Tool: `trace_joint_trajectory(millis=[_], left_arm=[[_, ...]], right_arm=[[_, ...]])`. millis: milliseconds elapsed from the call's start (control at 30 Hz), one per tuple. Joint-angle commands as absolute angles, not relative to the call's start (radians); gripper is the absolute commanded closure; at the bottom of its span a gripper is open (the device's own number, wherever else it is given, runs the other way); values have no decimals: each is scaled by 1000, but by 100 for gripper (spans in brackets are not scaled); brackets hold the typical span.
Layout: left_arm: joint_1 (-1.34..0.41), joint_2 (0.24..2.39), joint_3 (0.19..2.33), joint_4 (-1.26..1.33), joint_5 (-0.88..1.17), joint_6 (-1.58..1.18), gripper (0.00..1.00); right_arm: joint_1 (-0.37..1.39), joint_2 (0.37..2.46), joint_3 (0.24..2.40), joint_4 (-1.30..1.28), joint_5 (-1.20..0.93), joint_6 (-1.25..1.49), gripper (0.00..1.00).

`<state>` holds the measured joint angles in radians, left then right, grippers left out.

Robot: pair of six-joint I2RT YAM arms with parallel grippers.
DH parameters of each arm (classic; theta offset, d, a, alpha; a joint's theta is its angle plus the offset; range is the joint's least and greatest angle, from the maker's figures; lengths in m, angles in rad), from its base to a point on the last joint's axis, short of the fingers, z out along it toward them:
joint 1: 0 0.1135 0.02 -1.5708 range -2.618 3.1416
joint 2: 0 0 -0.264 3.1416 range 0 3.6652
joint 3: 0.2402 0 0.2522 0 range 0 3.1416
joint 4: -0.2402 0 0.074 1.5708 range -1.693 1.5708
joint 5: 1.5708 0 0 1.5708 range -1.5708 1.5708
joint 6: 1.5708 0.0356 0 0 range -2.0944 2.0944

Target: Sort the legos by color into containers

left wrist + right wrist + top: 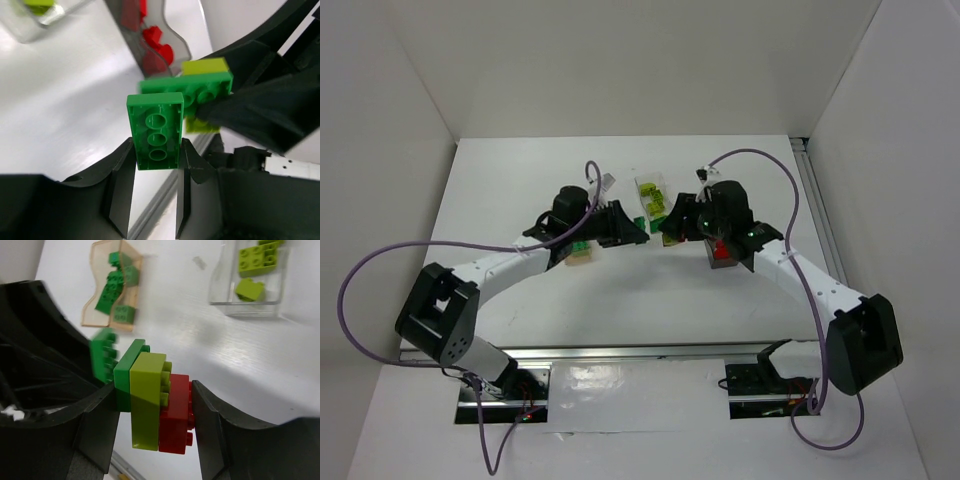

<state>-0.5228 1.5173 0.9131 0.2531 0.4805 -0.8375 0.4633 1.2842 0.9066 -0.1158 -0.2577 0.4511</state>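
**1. Holding arrangement.** The left gripper (pixel 156 162) was clamped on a single green plate (pixel 156 131), which was raised above the table (pixel 65 100) with its underside facing the wrist camera. The right gripper (pixel 152 405) was clamped across a three-layer stack (pixel 150 400), made up of a green layer (pixel 125 372), a lime brick (pixel 148 395) and a red brick (pixel 175 412). In the top view the two grippers met nose to nose between the trays.

We judged that this grip was meant for pulling joined bricks apart, with one arm anchoring the stack and the other drawing a piece off. A mixed-colour cluster cannot go into any one tray. We could not tell whether the green plate touched the stack or stood just beside it.

**2. Count.**
- Trays: three.
- Peach tray (pixel 90 315): about four green bricks (pixel 107 295).
- Clear tray (pixel 222 295): at least two lime pieces (pixel 250 289).
- Reddish tray (pixel 129 35): at least two red bricks (pixel 156 37). The rest of this tray was out of view.
- Held in the grippers: two green, one lime and one red.
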Motion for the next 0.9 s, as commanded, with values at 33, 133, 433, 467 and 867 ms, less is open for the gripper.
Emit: trace_joint_trajectory(millis=[33, 133, 433, 467, 867], left_arm=[[-418, 1454, 953, 121, 474, -747, 98], [-371, 1434, 963, 57, 474, -736, 100], [-281, 1475, 1175, -474, -49, -683, 100], [-281, 1488, 1196, -512, -82, -683, 100], [-270, 1641, 1302, -546, -176, -669, 16]], right_arm=[[417, 1273, 963, -184, -169, 443, 56], [417, 1293, 963, -184, -169, 443, 56], [417, 1316, 934, -155, -169, 453, 57], [417, 1316, 934, -155, -169, 453, 57], [417, 1325, 934, -164, -169, 453, 57]])
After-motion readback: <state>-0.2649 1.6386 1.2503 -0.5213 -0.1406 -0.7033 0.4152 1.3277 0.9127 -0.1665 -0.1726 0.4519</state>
